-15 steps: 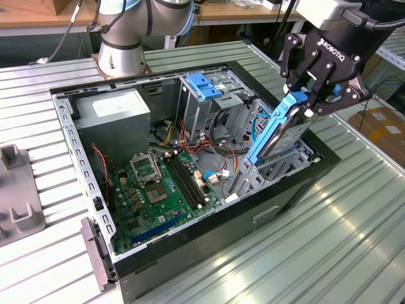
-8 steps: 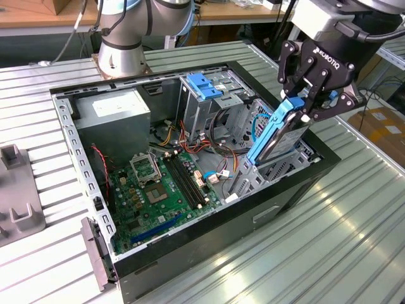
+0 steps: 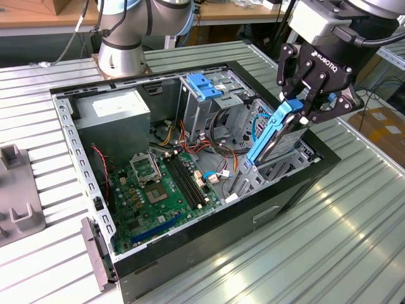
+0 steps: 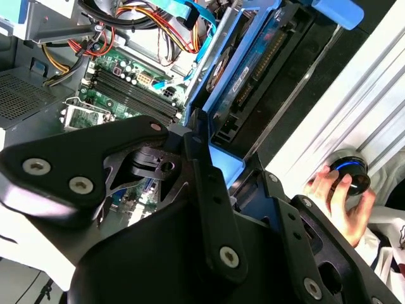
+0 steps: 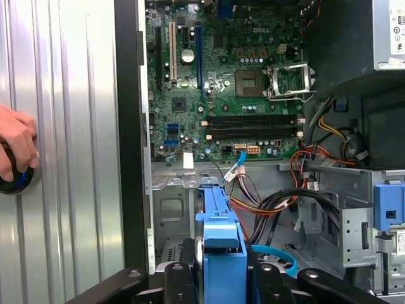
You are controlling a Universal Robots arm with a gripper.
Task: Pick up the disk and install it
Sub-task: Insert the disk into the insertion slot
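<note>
Gripper [image 3: 297, 109] closed on top end of disk [image 3: 269, 139]; disk hangs tilted beneath it, lower end inside computer case [image 3: 209, 247], near case's edge on exterior view's right.

Black linkage gripper [image 3: 305, 109] with white lettering and silver screws [image 4: 37, 166]; above the gripper, light-grey wrist housing [image 3: 319, 22] and black cable [image 3: 380, 39].

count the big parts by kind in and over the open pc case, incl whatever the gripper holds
disk, clamped in the gripper: 1
power supply: 1
motherboard: 1
blue bracket atop the drive bay: 1
total: 4
</note>
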